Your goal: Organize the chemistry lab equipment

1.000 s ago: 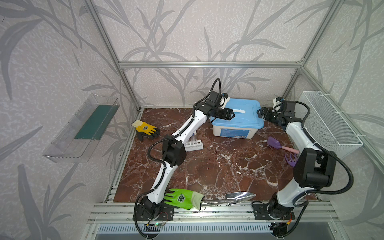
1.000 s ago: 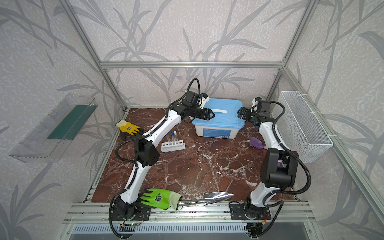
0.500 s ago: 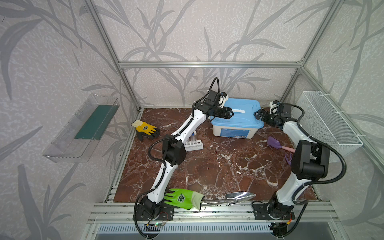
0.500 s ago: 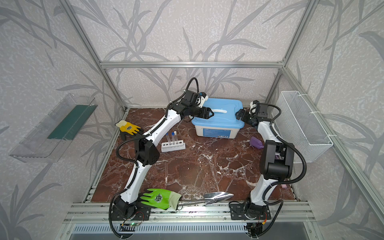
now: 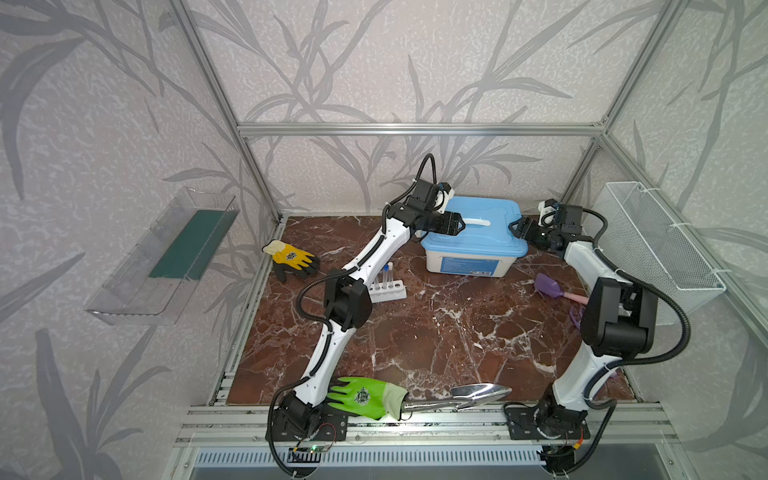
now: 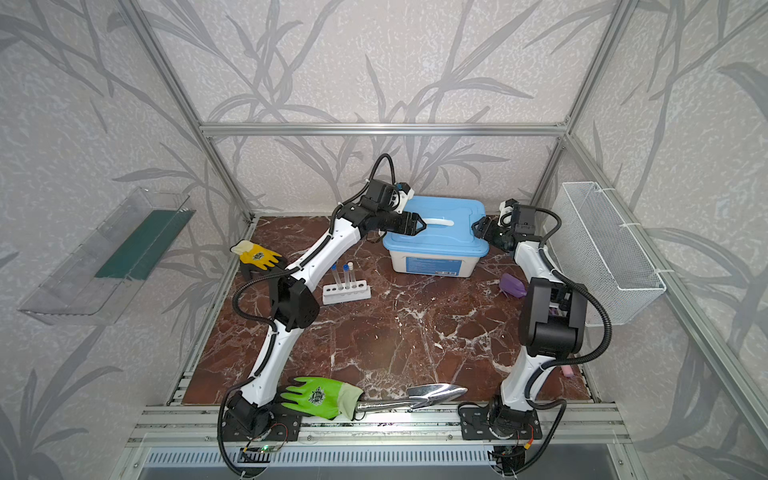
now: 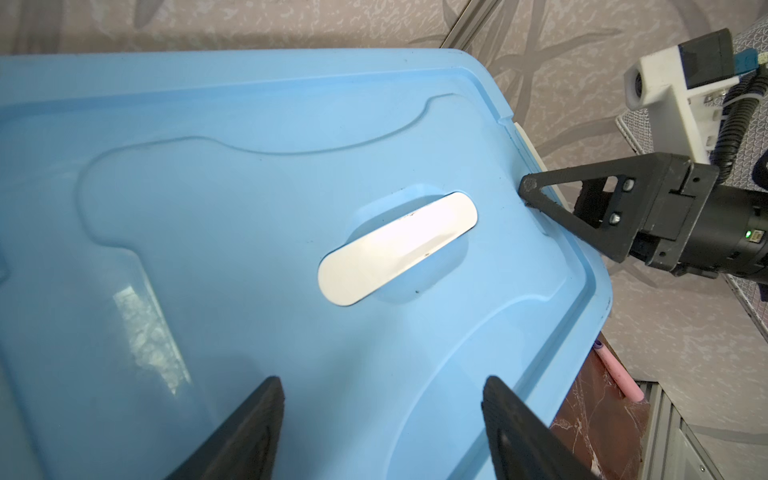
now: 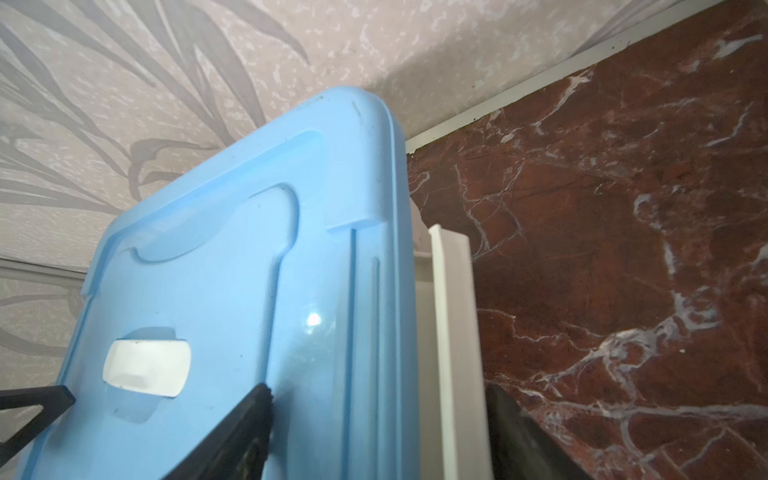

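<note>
Blue plastic fills both my wrist views: the lid of the storage bin is on, with its white handle lying flat in its recess.

Over the last second my right arm has lowered my right gripper a little at the lid's right edge. There it is released, jaws apart. In the right wrist view one finger is over the lid's rim and the other is outside the white latch, which stands away from the bin wall rather than flat against it.

My left gripper has hardly shifted. It hovers over the lid's left end, also released and holding nothing, with its fingertips aimed at the handle.

The test tube rack stands on the marble well to the left of the bin, near my left forearm. Its tubes are upright in it, and it sits where it sat a second ago.

I judge that the change concerns the bin and not the glassware, since my right side is now placed to work that latch or the lid's edge. One scene fits either freeing the lid so the rack can go in or fastening it down. I cannot see inside the bin or the latch on its left end.
</note>
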You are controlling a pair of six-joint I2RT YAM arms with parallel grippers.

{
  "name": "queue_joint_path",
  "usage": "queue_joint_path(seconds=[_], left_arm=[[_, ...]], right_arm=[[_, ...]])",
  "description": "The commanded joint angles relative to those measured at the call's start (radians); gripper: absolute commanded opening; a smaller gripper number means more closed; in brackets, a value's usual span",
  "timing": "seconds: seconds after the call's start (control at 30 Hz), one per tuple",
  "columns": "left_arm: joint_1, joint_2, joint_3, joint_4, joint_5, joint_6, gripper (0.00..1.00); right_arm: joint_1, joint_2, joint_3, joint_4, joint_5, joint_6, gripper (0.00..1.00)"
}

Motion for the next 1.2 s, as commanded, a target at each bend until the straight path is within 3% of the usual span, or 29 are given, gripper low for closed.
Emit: queue_joint_path(seconds=[0.0, 0.53, 1.17], left_arm=[[0.004, 0.026, 0.015, -0.054, -0.003, -0.001, 0.77], [0.004, 0.013, 0.001, -0.048, 0.003, 0.009, 0.77], [0.010, -0.004, -0.035, -0.027, 0.013, 0.010, 0.77]], right_arm=[[-0.005, 0.014, 0.025, -0.025, 0.004, 0.004, 0.70], [-0.005, 0.007, 0.057, -0.095, 0.062, -0.023, 0.43], [0.031, 0.031, 0.114, -0.191, 0.168, -0.077, 0.33]])
